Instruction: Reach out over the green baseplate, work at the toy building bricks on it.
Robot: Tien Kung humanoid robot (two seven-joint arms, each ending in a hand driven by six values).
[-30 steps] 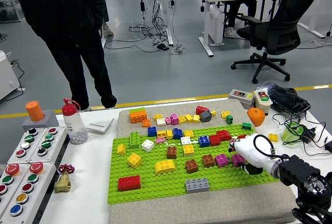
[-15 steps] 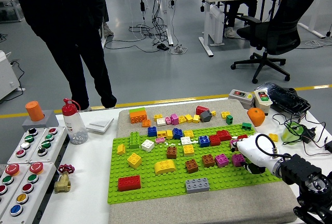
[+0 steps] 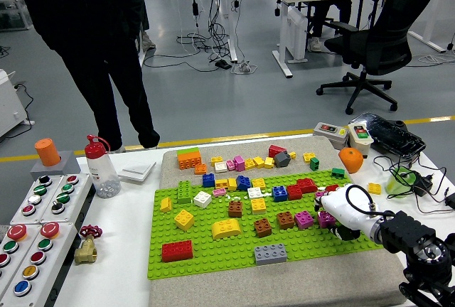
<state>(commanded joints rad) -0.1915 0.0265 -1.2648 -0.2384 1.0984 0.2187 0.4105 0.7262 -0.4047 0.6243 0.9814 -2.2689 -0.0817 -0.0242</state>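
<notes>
We see right hand over baseplate edge. Pink brick touches its left side. Cannot tell if fingers hold it.

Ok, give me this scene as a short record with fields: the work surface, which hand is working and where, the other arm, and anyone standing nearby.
surface: green baseplate on a beige mat, many coloured bricks on it
working hand: right hand over the baseplate's right edge, by a magenta brick
grasp: cannot tell
left arm: not in view
near bricks: red brick, grey brick, yellow curved brick
person: standing beyond the table's far left, hands not visible
</notes>
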